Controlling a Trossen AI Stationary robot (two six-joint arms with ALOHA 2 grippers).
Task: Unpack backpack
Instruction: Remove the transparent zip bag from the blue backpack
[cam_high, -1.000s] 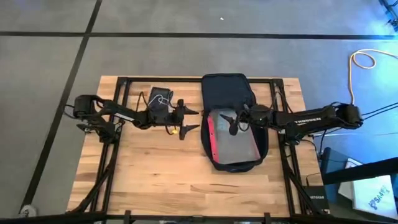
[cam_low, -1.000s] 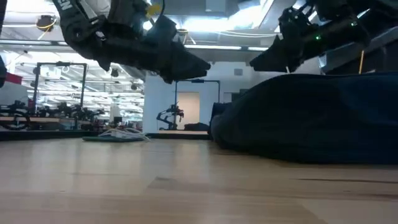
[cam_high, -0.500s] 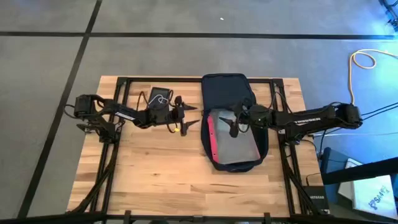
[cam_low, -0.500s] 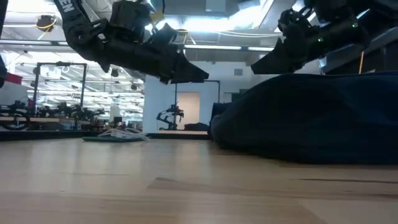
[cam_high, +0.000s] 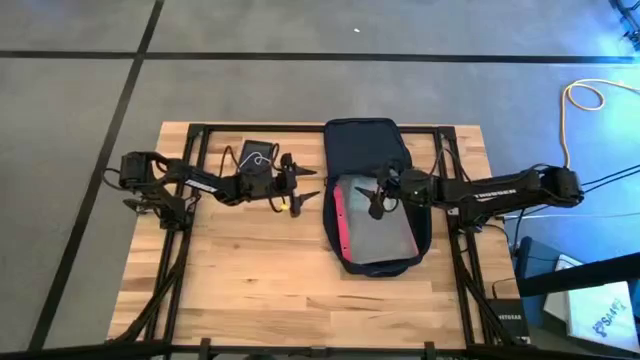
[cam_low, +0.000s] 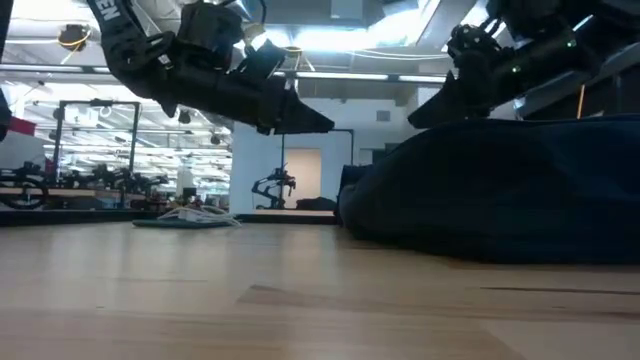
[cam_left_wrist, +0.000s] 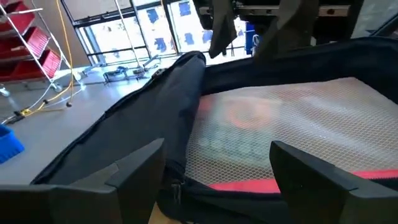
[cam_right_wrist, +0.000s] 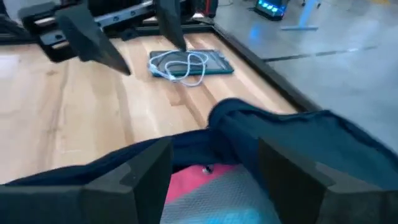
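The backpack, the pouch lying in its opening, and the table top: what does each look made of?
The backpack: dark navy soft fabric, matte, sagging in folds. The pouch: see-through white mesh, probably plastic or nylon, with a red edge; its blurred contents show through. The table top: pale wood planks with visible grain and a light sheen.
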